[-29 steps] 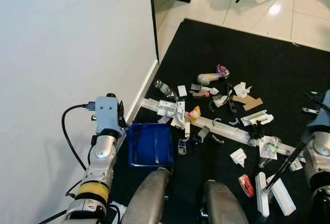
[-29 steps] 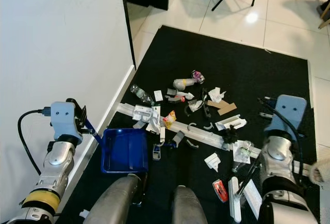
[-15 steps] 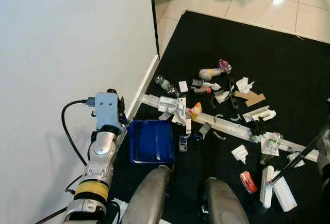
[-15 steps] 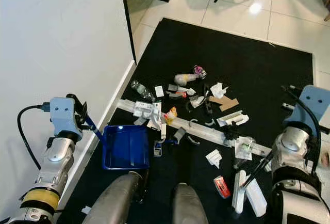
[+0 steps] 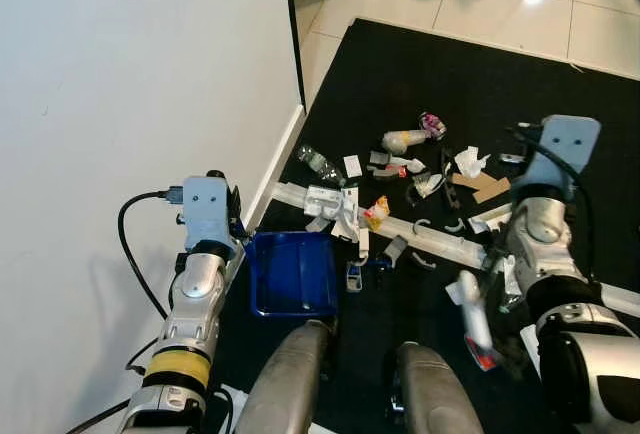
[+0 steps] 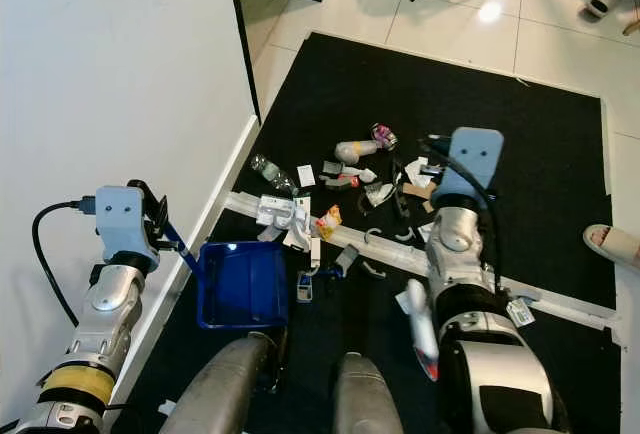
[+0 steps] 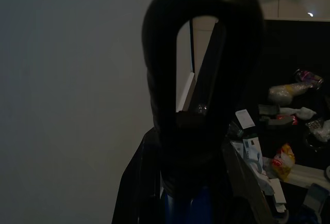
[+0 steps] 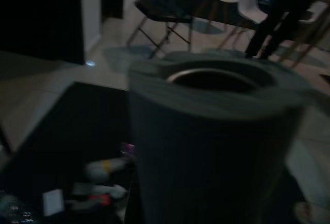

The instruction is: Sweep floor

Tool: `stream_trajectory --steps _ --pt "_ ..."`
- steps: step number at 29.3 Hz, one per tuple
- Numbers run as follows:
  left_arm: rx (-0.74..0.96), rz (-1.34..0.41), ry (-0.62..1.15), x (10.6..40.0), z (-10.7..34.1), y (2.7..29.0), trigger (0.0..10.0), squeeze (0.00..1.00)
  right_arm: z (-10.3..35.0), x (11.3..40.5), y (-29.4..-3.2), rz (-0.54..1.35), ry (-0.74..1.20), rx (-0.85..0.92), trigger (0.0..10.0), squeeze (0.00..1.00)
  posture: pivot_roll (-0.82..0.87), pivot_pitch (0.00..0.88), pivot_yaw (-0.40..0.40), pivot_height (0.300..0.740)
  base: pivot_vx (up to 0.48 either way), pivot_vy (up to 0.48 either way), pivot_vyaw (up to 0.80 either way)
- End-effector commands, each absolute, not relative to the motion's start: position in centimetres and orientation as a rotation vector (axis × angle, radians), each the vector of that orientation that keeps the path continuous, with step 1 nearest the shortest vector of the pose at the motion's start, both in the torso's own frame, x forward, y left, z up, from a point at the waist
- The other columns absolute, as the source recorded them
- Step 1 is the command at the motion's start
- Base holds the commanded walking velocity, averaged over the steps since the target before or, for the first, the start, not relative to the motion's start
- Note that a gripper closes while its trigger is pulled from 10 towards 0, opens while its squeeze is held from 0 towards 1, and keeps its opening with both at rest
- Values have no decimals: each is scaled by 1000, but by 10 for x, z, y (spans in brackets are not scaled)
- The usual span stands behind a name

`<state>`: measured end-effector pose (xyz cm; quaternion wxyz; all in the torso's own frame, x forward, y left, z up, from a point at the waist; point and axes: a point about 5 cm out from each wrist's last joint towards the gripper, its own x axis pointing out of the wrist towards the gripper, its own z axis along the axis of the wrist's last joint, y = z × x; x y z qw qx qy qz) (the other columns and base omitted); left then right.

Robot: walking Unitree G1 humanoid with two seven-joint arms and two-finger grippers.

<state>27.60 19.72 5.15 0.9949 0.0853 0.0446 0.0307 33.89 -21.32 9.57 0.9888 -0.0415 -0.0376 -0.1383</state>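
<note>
Since the earlier frame the right arm (image 6: pixel 462 254) has swung in from the mat's right edge to the middle of the litter, bringing the white broom head (image 6: pixel 418 322) with it; the head now lies on the black mat (image 6: pixel 540 184) just right of the robot's knees, near a red scrap (image 5: pixel 481 356).

The blue dustpan (image 5: pixel 293 274) sits flat on the mat beside the wall (image 5: pixel 130 84), just left of the litter. Its handle runs up to the left gripper (image 6: pixel 160 226), whose fingers I cannot see well enough to call open or closed; the left wrist view is dark, with a black loop (image 7: pixel 203 74) close to the lens.

Whether the right gripper is open or closed also cannot be told; its wrist view shows a blurred grey cylinder (image 8: pixel 211 141).

Right of the dustpan lie white strips (image 5: pixel 440 244), a crushed bottle (image 5: pixel 322 167), crumpled paper (image 5: pixel 468 162), cardboard (image 5: pixel 485 187) and a yellow wrapper (image 5: pixel 376 214).

A slippered foot (image 6: pixel 612 244) rests off the mat's right edge.
</note>
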Motion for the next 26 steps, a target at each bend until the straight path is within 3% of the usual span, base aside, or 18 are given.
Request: stream_trajectory --steps 1,10,17,26 --pt "195 64 178 265 35 201 10000 0 96 338 -199 -210 -109 -49 10000 0 11 200 4 740 0 0 0" --pt "190 64 175 265 36 199 10000 0 99 339 -155 -67 -131 97 10000 0 13 201 6 740 0 0 0" --pt "193 67 173 263 36 201 10000 0 88 337 -141 -48 -64 267 10000 0 25 206 7 740 0 0 0" --pt "196 73 176 262 36 202 10000 0 97 337 -122 101 -79 344 10000 0 28 208 3 740 0 0 0"
